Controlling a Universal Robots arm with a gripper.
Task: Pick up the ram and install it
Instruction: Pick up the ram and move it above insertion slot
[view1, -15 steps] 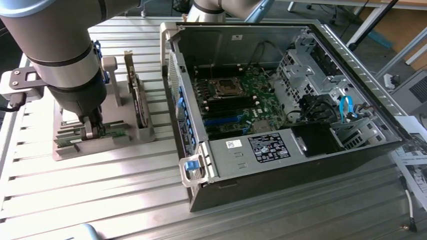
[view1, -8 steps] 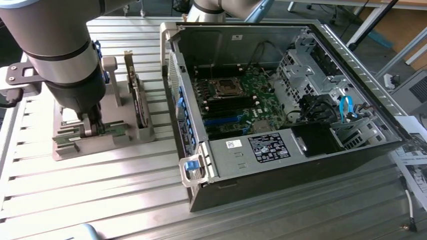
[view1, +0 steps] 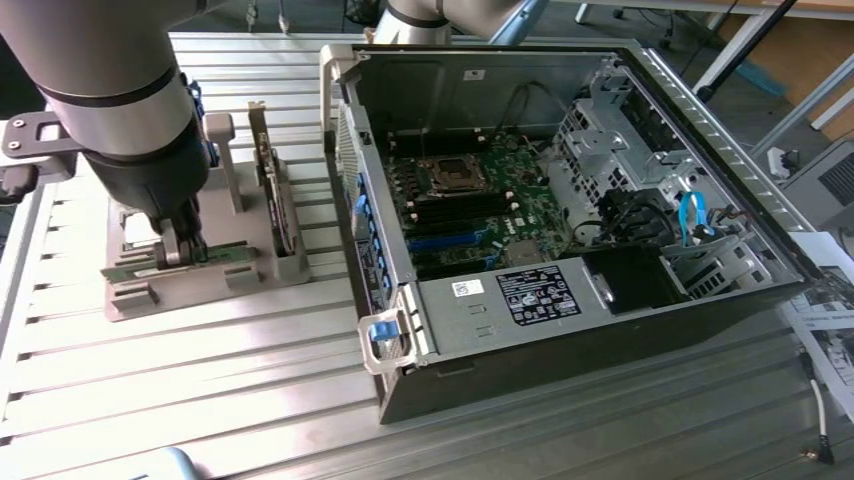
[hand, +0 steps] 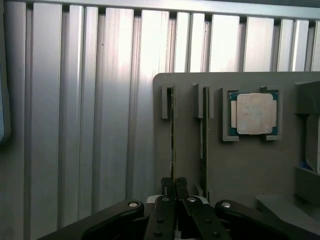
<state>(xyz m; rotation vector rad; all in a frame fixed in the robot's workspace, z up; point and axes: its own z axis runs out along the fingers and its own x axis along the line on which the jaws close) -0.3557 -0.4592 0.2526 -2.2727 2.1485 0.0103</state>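
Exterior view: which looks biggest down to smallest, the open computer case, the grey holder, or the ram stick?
1. computer case: largest by far.
2. grey holder: clearly smaller.
3. ram stick: smallest, a thin green strip at the holder, partly hidden.

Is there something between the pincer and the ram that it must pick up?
Nothing visible. The pincer is closed on the ram, which is held on edge just above the grey holder; the second stick stands beside it, apart.
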